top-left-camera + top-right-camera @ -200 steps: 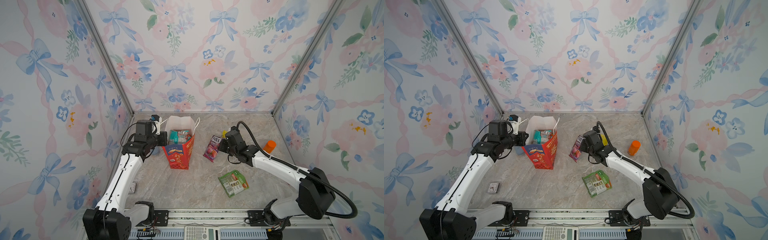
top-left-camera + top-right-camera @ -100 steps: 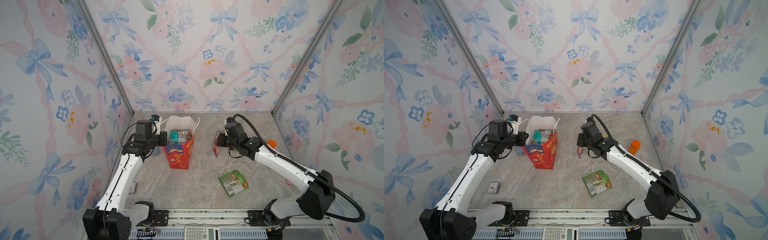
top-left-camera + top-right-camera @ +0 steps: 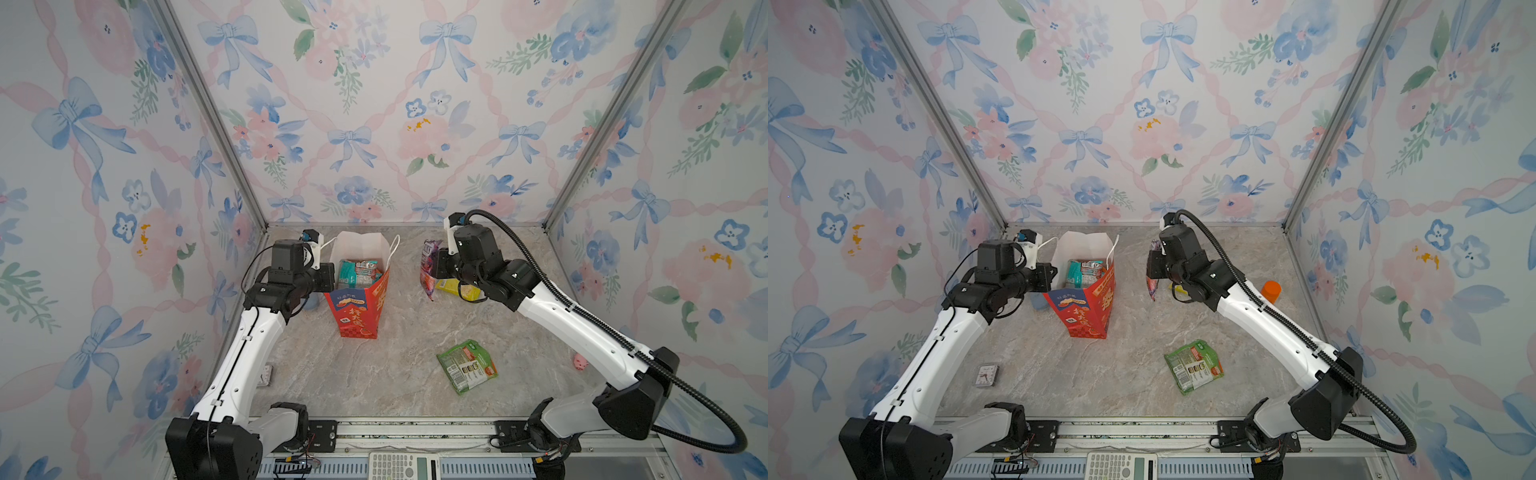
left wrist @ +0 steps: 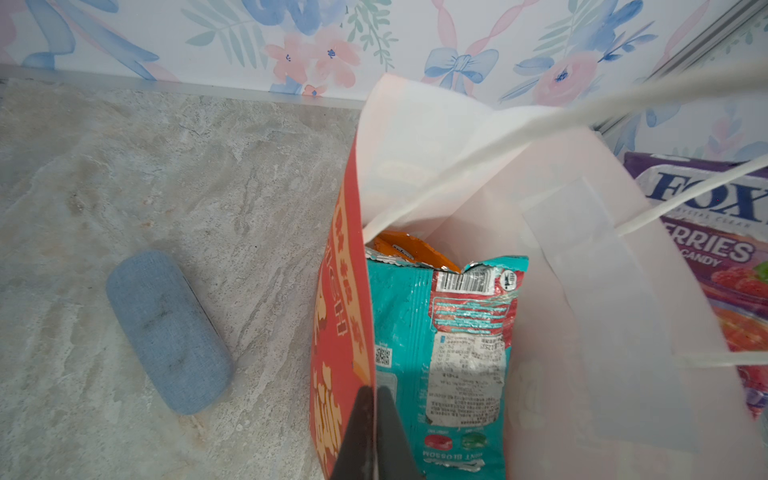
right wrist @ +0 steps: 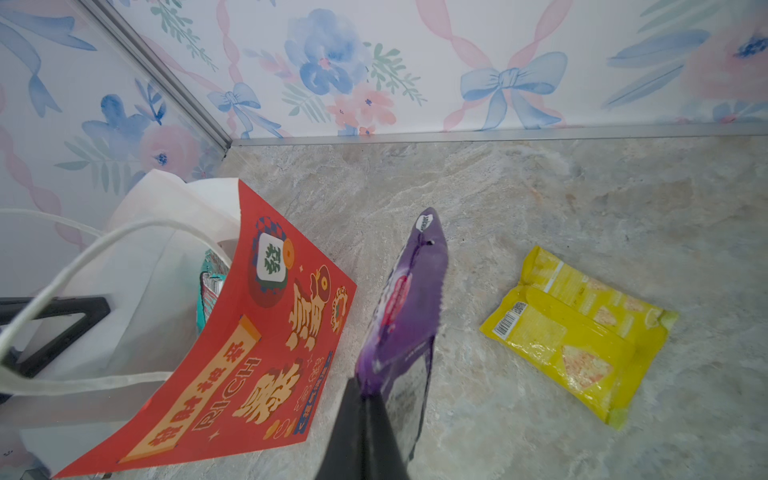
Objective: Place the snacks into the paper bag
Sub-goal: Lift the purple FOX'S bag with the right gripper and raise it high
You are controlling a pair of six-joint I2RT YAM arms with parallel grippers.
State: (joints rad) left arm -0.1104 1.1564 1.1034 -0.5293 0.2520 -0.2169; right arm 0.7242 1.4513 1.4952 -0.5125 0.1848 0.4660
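In both top views the red paper bag [image 3: 358,305] stands upright on the marbled, stone-look table [image 3: 365,382]. Its white mouth is spread open and white rope handles droop over the rims. The left gripper [image 3: 331,276] is clamped on the bag's left wall at the rim. A crinkled teal packet [image 3: 353,272] lies inside. To the bag's right and apart from it, the right gripper [image 3: 435,266] is closed on a glossy purple packet [image 3: 428,272], which hangs edge-down above the table. A yellow packet [image 3: 455,288] lies flat under that wrist, and a creased green packet [image 3: 467,365] lies nearer the front. A small pink pig toy [image 3: 580,363] sits beside the right arm. An orange-capped bottle [image 3: 1271,291] stands near the right wall.

In the left wrist view, two dark tapered fingers [image 4: 357,436] meet with the bag's thin red-printed wall pinched between them. The teal packet, with a serrated top seam and a barcode, leans against that wall, and an orange packet [image 4: 411,249] is tucked behind it. The purple packet shows beyond the far wall. A rounded oblong glasses case [image 4: 166,332] in blue woven fabric lies on the table beside the bag.

In the right wrist view, the dark fingers [image 5: 353,436] grip one end of the purple packet, which curls away with a zigzag edge. The bag's red face bows outward, showing gold characters and "RICH". The wrinkled yellow packet lies flat, well apart from the bag.
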